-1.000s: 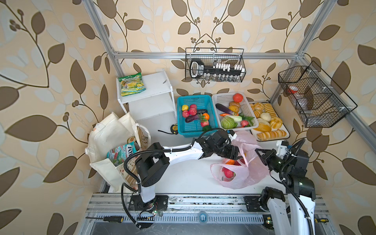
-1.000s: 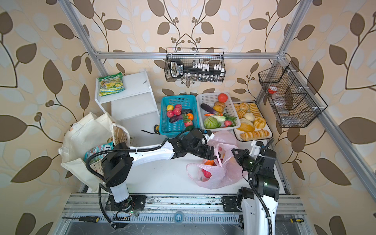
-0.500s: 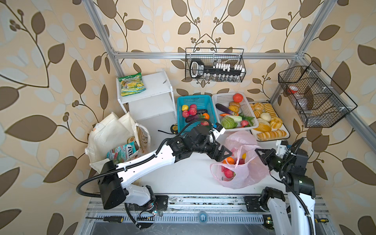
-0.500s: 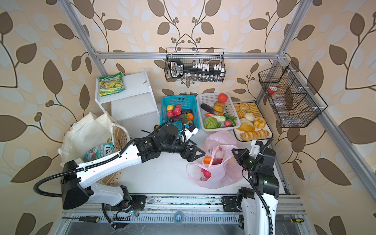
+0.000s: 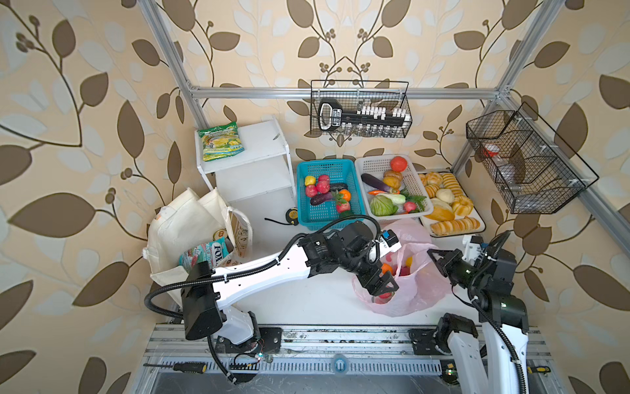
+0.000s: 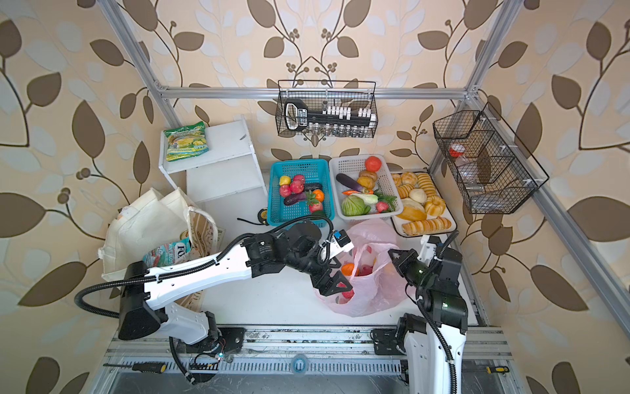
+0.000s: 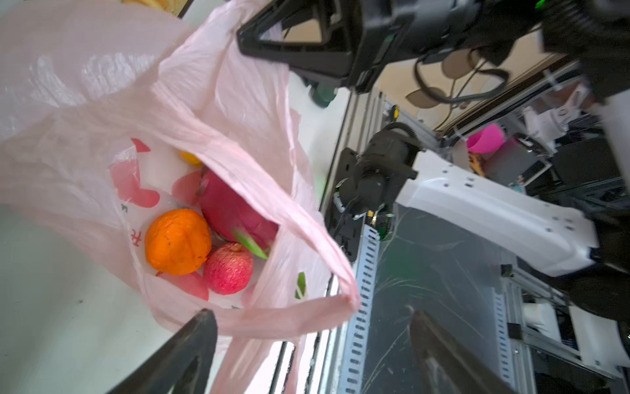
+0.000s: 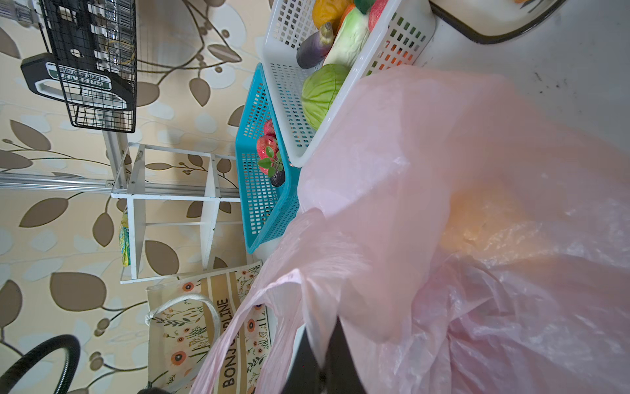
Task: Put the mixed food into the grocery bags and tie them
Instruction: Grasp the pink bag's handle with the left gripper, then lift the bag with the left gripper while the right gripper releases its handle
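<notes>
The thin pink plastic bag (image 5: 416, 293) (image 6: 375, 300) stands open at the front right of the table. Inside it lie an orange (image 7: 177, 242), a red apple (image 7: 228, 267), a magenta dragon fruit (image 7: 235, 208) and a yellow fruit (image 7: 191, 158). My left gripper (image 5: 378, 286) (image 7: 310, 317) is open at the bag's near-left rim, one pink handle loop (image 7: 306, 307) lying between its spread fingers. My right gripper (image 5: 433, 254) (image 8: 324, 341) is shut on a fold of the bag's right rim. At the left, the cream canvas tote (image 5: 180, 221) holds the teal-red snack packet (image 5: 204, 256) and the gold-topped can (image 5: 220, 234).
Behind the bag stand a blue basket (image 5: 301, 191) of toy fruit, a white basket (image 5: 419, 191) of toy vegetables and a bread tray (image 5: 477, 218). A white shelf (image 5: 259, 146) carries a green-yellow packet (image 5: 221, 140). A tape measure (image 5: 292, 215) lies near the blue basket.
My left arm has swung its gripper from the bag's far-left rim round to the near-left side, jaws spread about a handle loop. The right gripper has kept its hold.
</notes>
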`<state>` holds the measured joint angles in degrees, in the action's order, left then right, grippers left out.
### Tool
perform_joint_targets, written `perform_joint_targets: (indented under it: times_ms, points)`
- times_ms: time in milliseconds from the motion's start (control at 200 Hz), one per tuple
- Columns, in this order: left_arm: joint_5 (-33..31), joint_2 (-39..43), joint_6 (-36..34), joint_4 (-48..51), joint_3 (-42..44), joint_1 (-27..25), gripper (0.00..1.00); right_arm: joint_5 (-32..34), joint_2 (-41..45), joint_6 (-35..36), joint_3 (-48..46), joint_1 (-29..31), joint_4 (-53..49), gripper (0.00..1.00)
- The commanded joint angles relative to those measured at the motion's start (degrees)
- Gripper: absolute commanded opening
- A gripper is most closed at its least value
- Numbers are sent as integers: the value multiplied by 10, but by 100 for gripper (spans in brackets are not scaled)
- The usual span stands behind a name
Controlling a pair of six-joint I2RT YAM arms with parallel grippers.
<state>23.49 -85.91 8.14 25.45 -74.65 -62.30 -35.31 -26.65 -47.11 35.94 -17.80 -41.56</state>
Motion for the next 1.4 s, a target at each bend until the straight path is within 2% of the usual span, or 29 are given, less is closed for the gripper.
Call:
perform_joint_targets:
  times_ms: [0,120,215,380,495,675,830,910,960,1025,1090,1210,1260,1345,1395]
  points:
    - [-34,-17,-24,4,-40,-4,83,5,3,-3,7,-4,1,0]
    - [-8,-47,-30,-6,-66,-6,71,6,2,0,6,-4,3,0]
    - [1,-58,-30,-3,-78,-7,48,5,-2,6,9,-3,1,0]
    - [-26,-43,-50,32,-104,-5,23,11,-7,24,13,-4,-4,0]
    - [-81,-35,-43,100,-152,8,0,-7,-14,22,13,-4,6,0]
    - [-55,-6,-27,114,-168,34,0,-16,-26,35,19,-3,15,0]
    - [-18,11,1,118,-188,44,0,-60,-61,65,45,8,28,3]
    - [9,23,13,111,-186,55,0,-67,-81,103,76,24,12,13]
    - [19,31,32,97,-180,66,0,-60,-90,129,99,33,-8,24]
    - [27,44,61,83,-172,83,0,-28,-94,156,128,43,-34,36]
    - [28,56,84,76,-166,98,0,21,-91,174,156,47,-66,44]
    - [27,65,108,65,-154,120,0,51,-81,196,198,53,-116,52]
    - [24,66,118,64,-150,125,0,47,-78,202,224,61,-139,54]
    - [21,65,127,58,-145,131,0,76,-61,203,254,82,-179,56]
    - [20,64,134,54,-142,133,0,52,-51,209,264,97,-197,56]
